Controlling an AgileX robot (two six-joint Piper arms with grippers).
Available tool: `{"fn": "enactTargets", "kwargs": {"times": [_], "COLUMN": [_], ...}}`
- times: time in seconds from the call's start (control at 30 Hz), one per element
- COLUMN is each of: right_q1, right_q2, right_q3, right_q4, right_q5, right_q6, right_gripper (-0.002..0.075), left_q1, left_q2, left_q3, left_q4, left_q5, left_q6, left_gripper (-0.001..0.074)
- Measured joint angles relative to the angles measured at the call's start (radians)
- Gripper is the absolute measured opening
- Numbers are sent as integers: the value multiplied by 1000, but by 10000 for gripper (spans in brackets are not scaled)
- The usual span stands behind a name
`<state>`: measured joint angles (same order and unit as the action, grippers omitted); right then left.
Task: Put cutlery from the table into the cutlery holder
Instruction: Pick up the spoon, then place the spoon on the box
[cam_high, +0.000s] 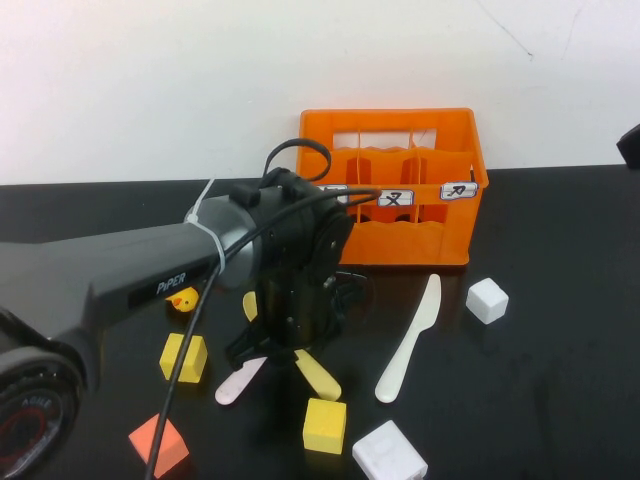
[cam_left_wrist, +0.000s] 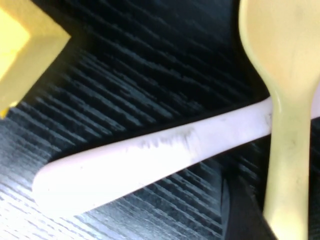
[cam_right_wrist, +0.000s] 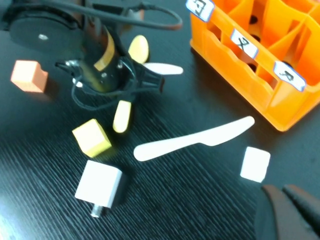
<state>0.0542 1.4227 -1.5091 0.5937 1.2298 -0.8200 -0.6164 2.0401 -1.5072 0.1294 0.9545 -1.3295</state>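
Observation:
The orange cutlery holder (cam_high: 410, 200) stands at the back of the black table and also shows in the right wrist view (cam_right_wrist: 260, 55). A yellow spoon (cam_high: 318, 375) and a pale pink utensil (cam_high: 240, 381) lie crossed under my left gripper (cam_high: 272, 352). That gripper is lowered over the crossing and is partly shut. In the left wrist view the pink handle (cam_left_wrist: 140, 160) runs under the yellow spoon (cam_left_wrist: 285, 130), close up. A white knife (cam_high: 410, 340) lies free to the right. My right gripper (cam_right_wrist: 282, 189) is shut and empty, raised near a white cube (cam_right_wrist: 255, 163).
Two yellow cubes (cam_high: 184, 357) (cam_high: 325, 424), an orange block (cam_high: 158, 443), a white block with a peg (cam_high: 389, 455), a white cube (cam_high: 487, 300) and a small yellow duck (cam_high: 183, 299) are scattered round the cutlery. The left arm's cable hangs beside the gripper.

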Motion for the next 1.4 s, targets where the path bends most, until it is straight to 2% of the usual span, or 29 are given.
{"fn": "enactTargets", "kwargs": {"times": [0.1,0.23,0.47,0.73,0.97,1.17,1.4], "right_q1": [0,0,0,0,0,0,0], "right_q2": [0,0,0,0,0,0,0], "right_q3": [0,0,0,0,0,0,0], "right_q4": [14,21,51,59,59,60,60], "right_q5": [0,0,0,0,0,0,0], "right_q6": [-6,-21,-35,-38,-54,-57,-64], "right_gripper": [-2,-2,-2,-2,-2,-2,-2], "left_q1": [17,48,54,54,55,55,55], "left_q2": [7,9,13,-22,-173,-209,-327], "left_q3": [-7,-12,-18,-7,-7,-5,-5], "left_q4": [-37,-113,-83,23,85,135,252], "left_q5": [16,30,81,115,93,75,-32], "left_q6": [63,241,386,405,425,445,423], "left_gripper": [232,148,148,148,148,148,148]}}
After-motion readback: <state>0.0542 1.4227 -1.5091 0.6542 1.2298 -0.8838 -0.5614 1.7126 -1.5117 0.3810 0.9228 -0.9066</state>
